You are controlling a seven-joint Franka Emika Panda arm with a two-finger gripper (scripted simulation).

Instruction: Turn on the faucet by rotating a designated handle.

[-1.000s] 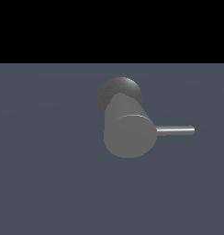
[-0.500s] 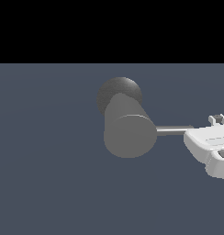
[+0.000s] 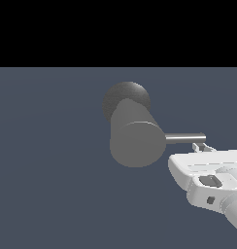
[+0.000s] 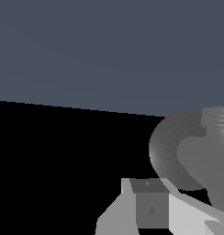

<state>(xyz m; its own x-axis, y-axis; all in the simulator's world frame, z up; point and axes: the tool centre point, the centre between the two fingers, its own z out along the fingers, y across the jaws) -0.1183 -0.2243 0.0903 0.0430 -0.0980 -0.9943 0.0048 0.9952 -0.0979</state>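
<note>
Grey and matte, the faucet sits mid-scene on the slate-blue floor, its flat round face toward the exterior camera and a darker dome behind it. Its handle, a thin metallic rod, juts level toward the exterior view's right. The white gripper comes in from the lower right, fingertips just under the rod's outer end; contact cannot be told, nor how far the jaws stand apart. In the wrist view the faucet's curved body looms close beyond a finger.
</note>
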